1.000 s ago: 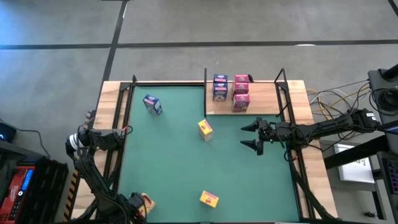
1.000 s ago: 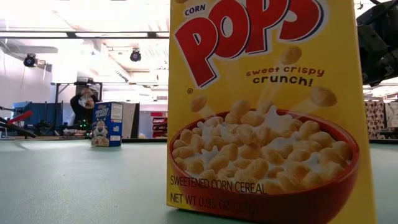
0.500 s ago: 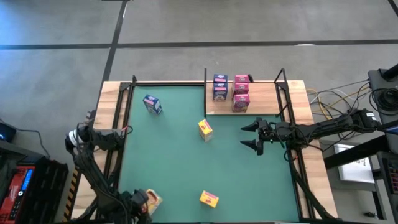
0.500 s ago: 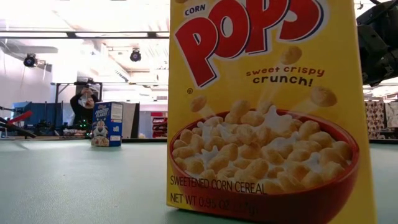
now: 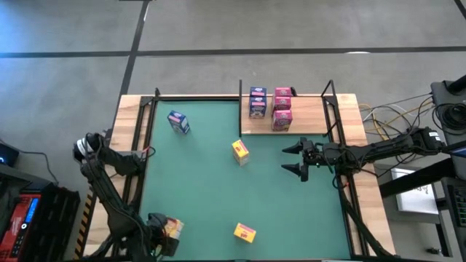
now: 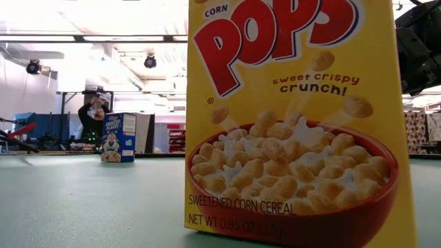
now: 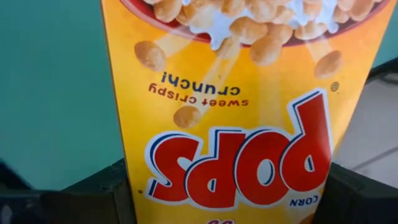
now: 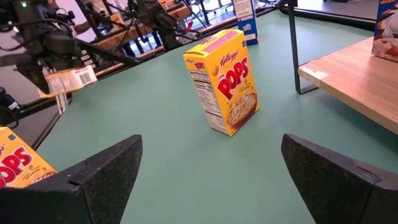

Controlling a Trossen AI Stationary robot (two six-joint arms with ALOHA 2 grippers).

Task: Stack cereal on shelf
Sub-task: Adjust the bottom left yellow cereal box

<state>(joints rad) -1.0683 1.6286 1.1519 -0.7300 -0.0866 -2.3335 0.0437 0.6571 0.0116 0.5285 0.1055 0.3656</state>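
Note:
My left gripper [image 5: 162,230] is shut on a yellow Corn Pops box [image 7: 236,124] over the table's near left corner. It also shows far off in the right wrist view [image 8: 67,78]. My right gripper [image 5: 295,159] is open and empty over the mat, just near of the shelf [image 5: 309,116]. The wood shelf holds two blue boxes [image 5: 257,102] and pink boxes [image 5: 282,109]. A yellow box [image 5: 240,151] stands upright mid-mat, left of my right gripper [image 8: 211,180]. A blue box [image 5: 178,122] stands at the far left. Another yellow box [image 5: 245,233] stands by the near edge. My left gripper pinches the yellow box between its two fingers, one on each narrow side [image 7: 134,180], at the end that bears the POPS logo. The box reaches forward past the fingers, its printed front facing the wrist camera. In the right wrist view it is lifted clear of the table.
Black posts [image 5: 329,91] stand at the shelf's corners, and a black rail [image 5: 196,98] runs along the far edge. The near yellow box [image 6: 296,124] fills the low view. Open green mat [image 5: 196,189] lies between the boxes.
My left arm's elbow has swung toward the table's left edge. Its gripper, still holding the yellow box, has shifted a little near the near left corner. My right gripper and the other boxes have stayed still.

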